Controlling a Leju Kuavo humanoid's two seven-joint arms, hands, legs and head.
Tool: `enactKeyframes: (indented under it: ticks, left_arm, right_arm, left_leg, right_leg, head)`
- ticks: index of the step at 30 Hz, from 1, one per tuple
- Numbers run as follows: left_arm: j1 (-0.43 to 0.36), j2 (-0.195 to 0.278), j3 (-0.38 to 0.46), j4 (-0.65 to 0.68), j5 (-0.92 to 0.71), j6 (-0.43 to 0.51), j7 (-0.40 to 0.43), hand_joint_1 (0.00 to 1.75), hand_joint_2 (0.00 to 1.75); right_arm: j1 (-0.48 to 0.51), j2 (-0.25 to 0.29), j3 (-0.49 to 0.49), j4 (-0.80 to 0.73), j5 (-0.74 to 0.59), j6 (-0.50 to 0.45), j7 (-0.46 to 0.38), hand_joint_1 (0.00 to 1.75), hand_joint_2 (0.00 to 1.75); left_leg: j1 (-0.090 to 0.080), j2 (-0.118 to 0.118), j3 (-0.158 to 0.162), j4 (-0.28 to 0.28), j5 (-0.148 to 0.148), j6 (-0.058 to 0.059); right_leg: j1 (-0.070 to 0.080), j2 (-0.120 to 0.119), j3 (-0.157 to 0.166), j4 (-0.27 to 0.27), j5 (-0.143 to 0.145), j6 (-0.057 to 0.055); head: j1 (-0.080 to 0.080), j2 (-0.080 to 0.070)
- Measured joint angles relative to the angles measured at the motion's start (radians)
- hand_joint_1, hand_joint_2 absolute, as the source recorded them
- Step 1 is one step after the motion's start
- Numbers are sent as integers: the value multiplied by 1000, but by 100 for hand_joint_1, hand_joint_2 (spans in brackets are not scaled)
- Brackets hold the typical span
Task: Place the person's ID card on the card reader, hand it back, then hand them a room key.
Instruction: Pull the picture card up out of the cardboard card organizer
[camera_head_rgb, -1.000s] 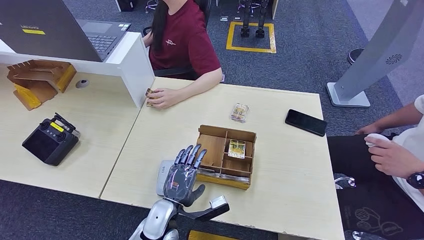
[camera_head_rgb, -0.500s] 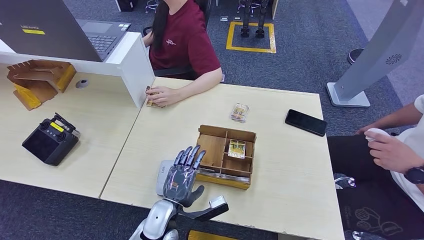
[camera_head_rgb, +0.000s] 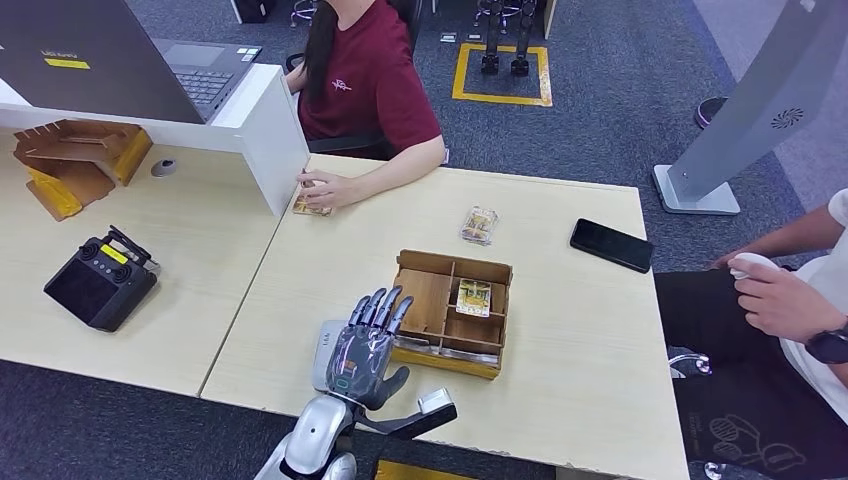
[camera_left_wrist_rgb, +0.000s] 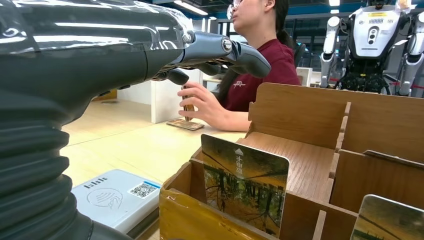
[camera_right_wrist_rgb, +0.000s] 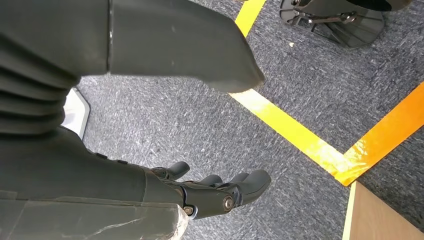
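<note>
While the ID card (camera_head_rgb: 311, 207) lies under the person's hand (camera_head_rgb: 327, 190), the first step waits.
Left hand (camera_head_rgb: 366, 348) empty, fingers spread above the card reader (camera_head_rgb: 326, 352); right hand (camera_right_wrist_rgb: 210, 192) hanging, fingers loosely apart, holding nothing; next: reach across to take the card.

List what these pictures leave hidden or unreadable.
- White card reader: head view, mostly covered by the left hand.
- Small card under the person's hand: head view, too small and covered to identify.
- Card in the wooden divided box: head view, print too small to read.
- Right hand: right wrist view, fingers partly hidden behind its own cover.
</note>
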Motion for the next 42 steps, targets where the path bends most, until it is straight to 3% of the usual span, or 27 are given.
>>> enactKeyframes:
  ticks: [39, 42]
  left_arm:
    - [-20, -6, 4, 56, 9, 1, -12, 1, 175]
    - [-22, -6, 4, 58, 10, 1, -13, 132, 175]
  right_arm:
    - [-6, 0, 9, 0, 0, -1, 9, 0, 0]
    - [-6, 0, 9, 0, 0, -2, 9, 0, 0]
  left_leg:
    - [0, 0, 0, 0, 0, 0]
    - [0, 0, 0, 0, 0, 0]
  right_leg:
    - [0, 0, 0, 0, 0, 0]
    - [0, 0, 0, 0, 0, 0]
  head:
    - [0, 0]
    - [0, 0]
